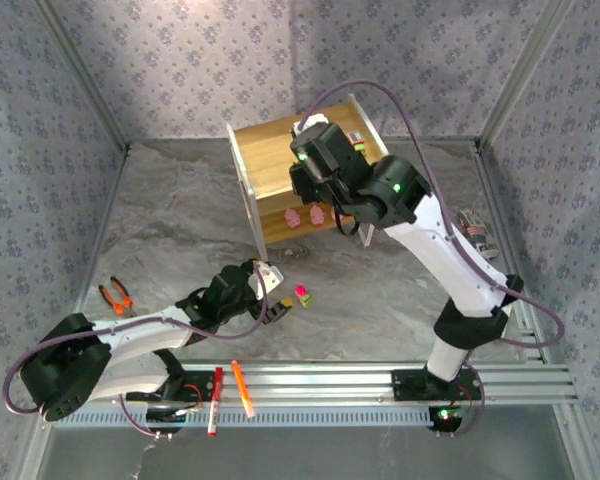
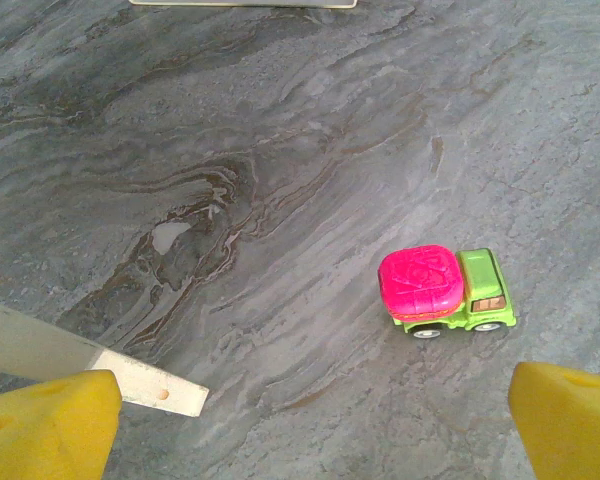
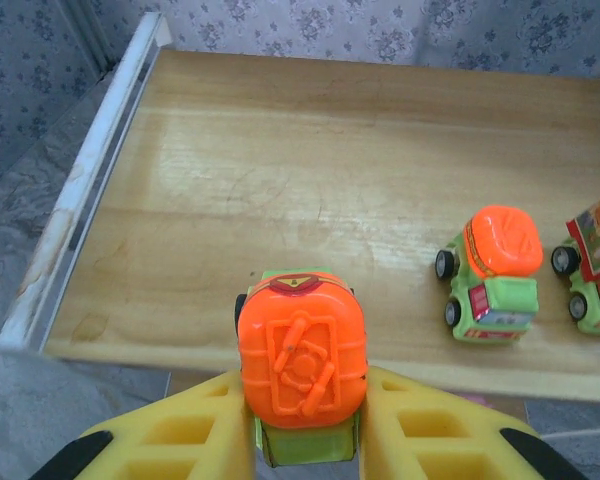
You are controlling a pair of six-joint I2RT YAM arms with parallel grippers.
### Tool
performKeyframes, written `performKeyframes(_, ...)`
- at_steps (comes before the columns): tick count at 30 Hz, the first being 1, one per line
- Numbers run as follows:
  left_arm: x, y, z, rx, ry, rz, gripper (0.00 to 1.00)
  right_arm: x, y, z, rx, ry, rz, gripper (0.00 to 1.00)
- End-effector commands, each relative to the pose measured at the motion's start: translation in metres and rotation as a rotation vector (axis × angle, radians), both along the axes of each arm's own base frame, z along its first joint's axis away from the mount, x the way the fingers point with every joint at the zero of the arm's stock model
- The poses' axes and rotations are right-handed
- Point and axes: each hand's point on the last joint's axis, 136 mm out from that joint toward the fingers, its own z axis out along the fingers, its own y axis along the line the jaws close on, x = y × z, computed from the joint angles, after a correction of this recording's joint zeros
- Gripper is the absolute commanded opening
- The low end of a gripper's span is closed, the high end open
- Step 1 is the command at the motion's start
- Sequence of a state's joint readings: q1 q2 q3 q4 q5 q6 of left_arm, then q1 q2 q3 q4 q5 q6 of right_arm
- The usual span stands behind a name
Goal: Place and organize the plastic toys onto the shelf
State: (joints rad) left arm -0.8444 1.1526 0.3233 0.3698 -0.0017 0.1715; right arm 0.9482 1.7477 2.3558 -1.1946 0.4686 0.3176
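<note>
An orange-topped green truck [image 3: 300, 372] is pinched between the yellow fingers [image 3: 195, 425] of the right gripper [image 3: 302, 385], which is closed on its sides. The truck is held just over the near edge of the shelf [image 3: 280, 190], above the pale wooden top board. Further right on that board stand two more green trucks, one with an orange top [image 3: 490, 270] and, just beside it, one cut off by the picture's edge [image 3: 592, 262]. Both are well apart from the held one. In the overhead view pink figures [image 1: 305, 215] sit side by side on the near strip of the shelf [image 1: 275, 165], just beside the right arm.

On the grey marbled tabletop [image 2: 230, 150] a magenta-topped truck [image 2: 445, 290] stands on its wheels. It is ahead of the left gripper [image 2: 308, 425], nearer the finger on the right of that view. This gripper's fingers are spread wide with nothing between them, clear of the truck.

Near the arm bases lie a red pen [image 1: 216, 398] and an orange pen [image 1: 242, 388], and orange-handled pliers [image 1: 116, 294] lie at the left.
</note>
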Motion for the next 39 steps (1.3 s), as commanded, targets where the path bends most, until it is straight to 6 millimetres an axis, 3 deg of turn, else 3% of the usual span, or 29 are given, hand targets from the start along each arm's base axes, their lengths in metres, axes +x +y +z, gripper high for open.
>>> performKeyframes(1, 0.004, 0.001, 0.008, -0.031, -0.020, 0.026, 1.00, 0.006, -0.002, -0.007, -0.048, 0.038, 0.019, 0.29)
performKeyframes(15, 0.004, 0.000, 0.007, -0.031, -0.017, 0.021, 1.00, 0.031, -0.012, -0.025, -0.059, 0.121, -0.005, 0.29)
performKeyframes(39, 0.002, -0.001, 0.007, -0.030, -0.015, 0.005, 1.00, 0.044, -0.009, -0.049, -0.077, 0.184, -0.010, 0.30)
